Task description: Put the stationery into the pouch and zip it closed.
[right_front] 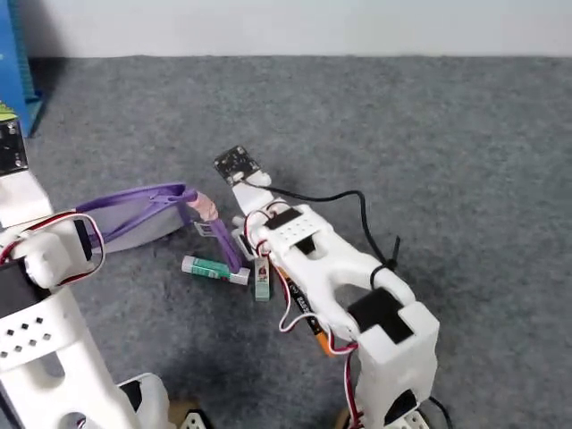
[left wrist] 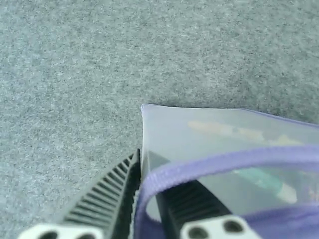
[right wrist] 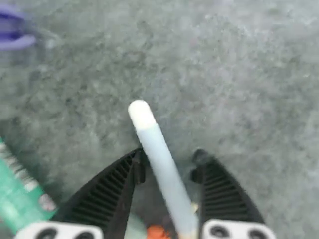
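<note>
A translucent pouch (right_front: 134, 219) with a purple zip rim lies left of centre, its mouth towards the stationery. My left gripper (right_front: 87, 223) is shut on the pouch's far-left end; the purple rim (left wrist: 209, 167) runs between its fingers (left wrist: 112, 191). A pink band (right_front: 206, 207) sits at the pouch mouth. A green-and-white glue stick (right_front: 214, 268) and a small green item (right_front: 261, 279) lie beside it. My right gripper (right wrist: 167, 157) is open over the carpet, with a pale stick (right wrist: 154, 144) lying lengthwise between its fingers, against one of them.
An orange pen (right_front: 313, 329) lies under the right arm. A blue box (right_front: 16, 71) stands at the far left edge. Grey carpet (right_front: 429, 134) covers the table. The right arm's black cable (right_front: 362, 214) loops beside it.
</note>
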